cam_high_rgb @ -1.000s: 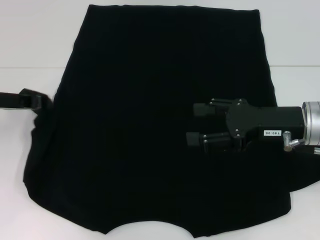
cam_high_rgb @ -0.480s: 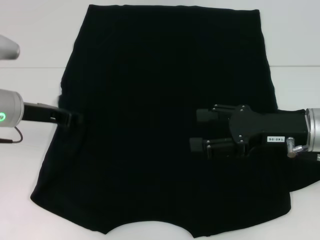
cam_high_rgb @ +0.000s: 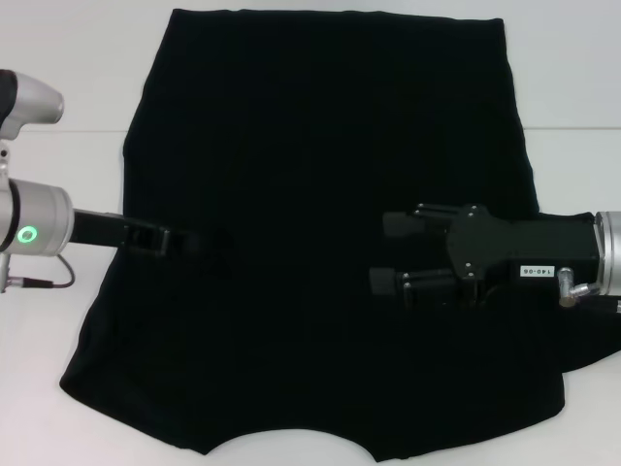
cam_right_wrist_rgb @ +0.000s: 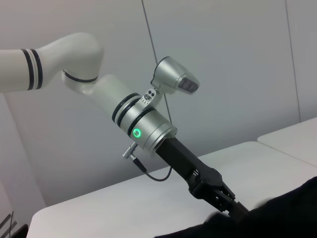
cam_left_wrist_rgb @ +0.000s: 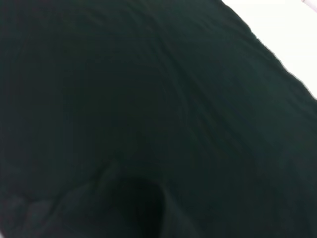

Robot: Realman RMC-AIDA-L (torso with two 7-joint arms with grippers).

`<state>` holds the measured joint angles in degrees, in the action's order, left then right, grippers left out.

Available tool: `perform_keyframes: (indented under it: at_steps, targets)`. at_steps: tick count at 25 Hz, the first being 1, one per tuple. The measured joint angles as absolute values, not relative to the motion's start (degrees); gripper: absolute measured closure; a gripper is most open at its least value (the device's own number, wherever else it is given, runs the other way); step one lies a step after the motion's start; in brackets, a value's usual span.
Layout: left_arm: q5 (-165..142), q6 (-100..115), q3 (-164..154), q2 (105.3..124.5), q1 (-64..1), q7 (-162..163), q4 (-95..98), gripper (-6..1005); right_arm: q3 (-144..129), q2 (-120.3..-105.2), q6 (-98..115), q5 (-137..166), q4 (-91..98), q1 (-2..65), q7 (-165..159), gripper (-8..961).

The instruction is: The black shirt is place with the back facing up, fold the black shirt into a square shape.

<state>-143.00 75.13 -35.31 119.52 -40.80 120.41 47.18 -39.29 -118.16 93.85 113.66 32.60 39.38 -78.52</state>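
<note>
Here the black shirt (cam_high_rgb: 320, 194) lies flat on the white table (cam_high_rgb: 58, 87). The left hand (cam_high_rgb: 209, 240) reaches over its left side — I cannot tell its fingers. The right hand (cam_high_rgb: 386, 252) hovers over the right side — fingers wide.

The black shirt (cam_high_rgb: 330, 223) covers nearly the whole table (cam_high_rgb: 58, 97), so open surface is left only in strips: a wide bare band from 9 to 11 o'clock, a narrower one from 1 to 3 o'clock, and small corners at 7 and 5 o'clock. The left gripper (cam_high_rgb: 218, 241) reaches in from 9 o'clock and lies low over the cloth, blocking that side's middle lane. The right gripper (cam_high_rgb: 385, 252) comes in from 3 o'clock, fingers spread apart, closing off the right middle. Between the two tips a gap stays free over the centre, and the cloth's whole far half towards 12 o'clock is unobstructed.
</note>
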Motion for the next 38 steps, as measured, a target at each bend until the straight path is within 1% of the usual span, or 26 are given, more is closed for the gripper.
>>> perform_keyframes:
  at_steps: [5, 10, 13, 15, 16, 18, 20, 21, 23, 25, 29, 32, 38]
  targets:
    - [-139.80, 79.39, -35.47, 120.08, -41.59, 120.73, 47.36, 850, -39.29, -117.71, 93.75, 113.04, 32.60, 39.39, -78.48, 40]
    - [-136.36, 85.96, -35.11, 119.86, -41.44, 119.29, 47.61, 765, -38.11, -116.71, 93.14, 112.44, 32.61, 39.06, -80.33, 41]
    - [-133.15, 86.92, -34.82, 119.08, -39.83, 117.65, 47.49, 714, -37.00, -115.75, 91.77, 112.42, 32.76, 38.65, -84.11, 41]
    - [-131.23, 86.59, -34.71, 118.79, -38.63, 117.07, 47.47, 680, -36.52, -114.67, 89.82, 112.54, 33.13, 38.32, -89.20, 41]
    - [-129.51, 87.08, -34.69, 118.77, -37.99, 116.25, 47.52, 663, -36.52, -113.83, 88.69, 112.87, 33.19, 38.21, -92.91, 40]
    - [-125.17, 88.79, -34.64, 118.95, -36.64, 113.15, 47.46, 566, -36.81, -111.91, 86.22, 114.27, 33.26, 38.13, -100.94, 40]
    - [-119.27, 91.95, -34.55, 119.54, -35.14, 106.85, 46.63, 469, -36.97, -109.87, 84.43, 116.93, 33.27, 38.05, -108.28, 40]
    - [-117.19, 93.04, -34.61, 119.82, -34.63, 104.17, 46.00, 421, -36.96, -109.14, 84.15, 118.49, 33.29, 38.02, -111.21, 40]
    - [-112.15, 95.34, -34.61, 120.42, -33.41, 96.60, 43.73, 189, -36.72, -107.54, 83.85, 121.92, 33.87, 37.78, -116.79, 40]
    - [-109.44, 96.47, -34.72, 120.79, -32.77, 90.47, 41.31, 146, -36.50, -106.61, 84.09, 125.40, 35.46, 37.13, -121.75, 40]
    - [-108.49, 96.52, -35.08, 121.22, -32.63, 81.60, 37.32, 61, -36.13, -105.79, 85.97, 132.77, 40.53, 35.27, -130.58, 39]
    - [-108.58, 96.26, -35.15, 121.71, -32.68, 77.24, 36.18, 63, -34.48, -105.30, 88.05, 138.27, 42.39, 34.83, -133.81, 39]
    - [-108.97, 96.05, -36.25, 122.22, -33.08, 74.35, 35.58, 66, -31.09, -105.15, 88.87, 146.67, 42.98, 34.80, -137.22, 41]
